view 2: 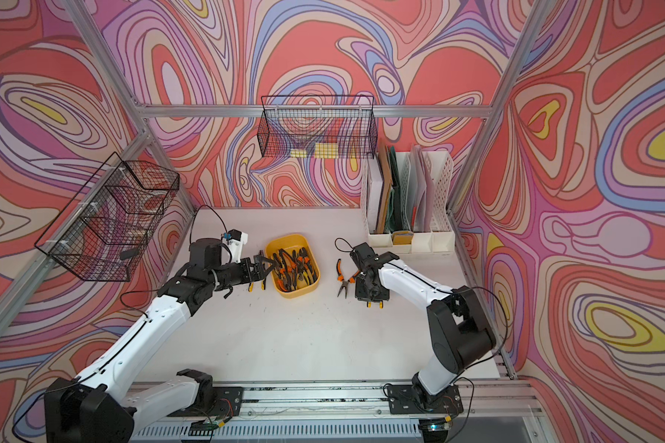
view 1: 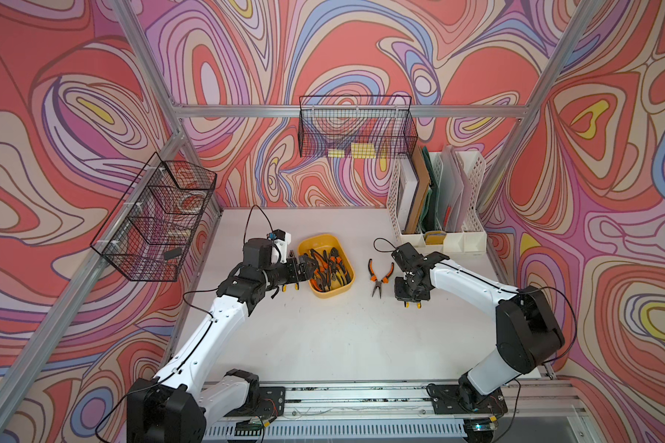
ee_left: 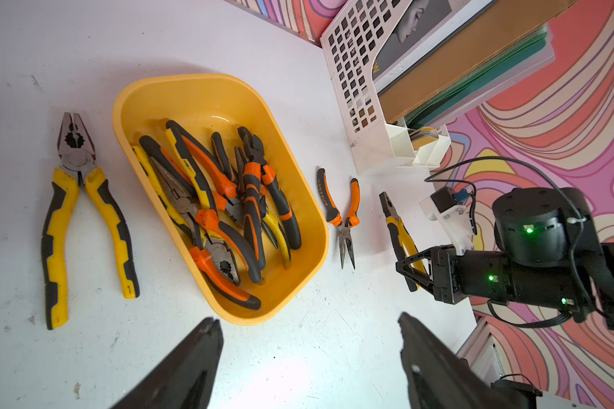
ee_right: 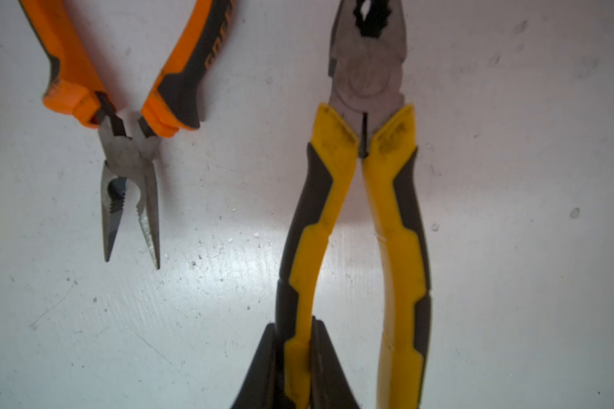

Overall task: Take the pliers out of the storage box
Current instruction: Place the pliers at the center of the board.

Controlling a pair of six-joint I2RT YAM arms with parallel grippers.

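Pliers pile (view 1: 329,270) in the storage box (view 1: 317,238); needle-nose pliers (view 1: 378,282) on the table (view 1: 323,337), right of it.

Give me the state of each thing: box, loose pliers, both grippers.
storage box: several pliers inside
orange pliers: on table, jaws slightly apart
held yellow pliers: jaws closed
other yellow pliers: on table, handles spread
left gripper: open, empty
right gripper: shut on one yellow handle

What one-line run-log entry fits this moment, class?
left gripper: open, empty, near storage box | right gripper: shut on yellow pliers | table: orange needle-nose pliers, second yellow pliers | box: several pliers inside
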